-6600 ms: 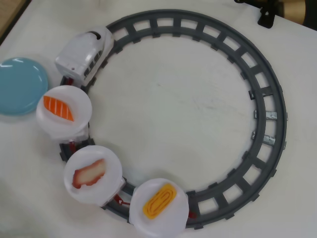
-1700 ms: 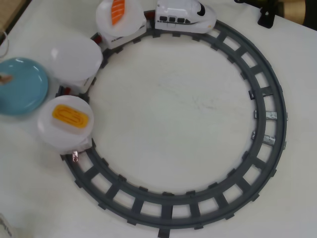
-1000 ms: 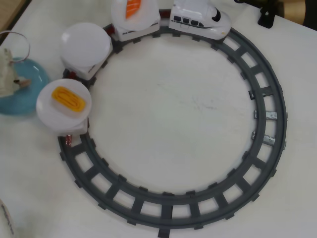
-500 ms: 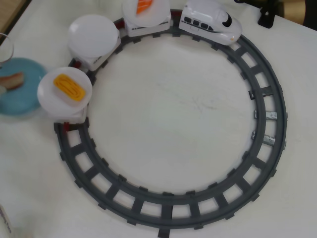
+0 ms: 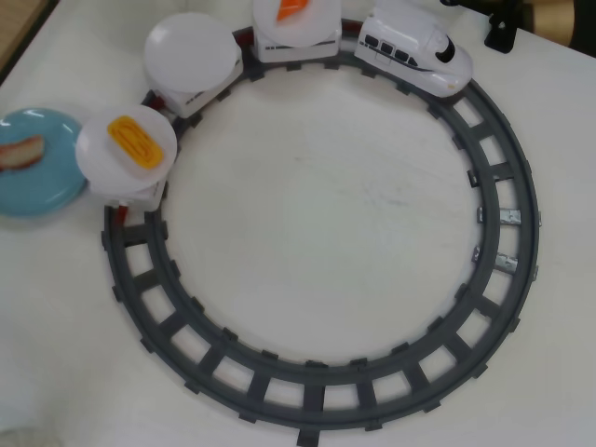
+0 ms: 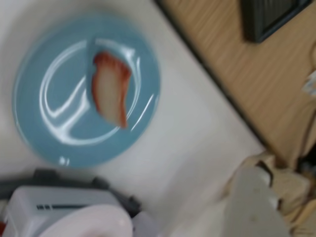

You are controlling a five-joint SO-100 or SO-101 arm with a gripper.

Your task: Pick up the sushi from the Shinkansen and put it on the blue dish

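The sushi [image 5: 20, 154] [image 6: 111, 89], whitish-pink with red edges, lies free on the blue dish [image 5: 47, 186] [image 6: 44, 128] at the table's left in the overhead view. The white Shinkansen [image 5: 416, 51] runs along the top of the grey track. It pulls a car with an orange piece [image 5: 296, 14], a car with a bare white plate [image 5: 191, 51] and a car with a yellow egg piece [image 5: 128, 149]. My gripper [image 6: 249, 177] shows only as a blurred whitish shape at the lower right of the wrist view, apart from the dish. It is out of the overhead view.
The grey ring track [image 5: 507, 270] fills most of the table. The last car's plate [image 6: 94, 224] sits just beside the dish. Beyond the table edge lies a wooden floor [image 6: 237, 74] with a dark object [image 6: 269, 15]. A black clamp [image 5: 500, 33] stands at the top right.
The train has run clockwise along the track. The gripper, over the dish a second ago, has left the overhead view, and the sushi now lies on the dish.
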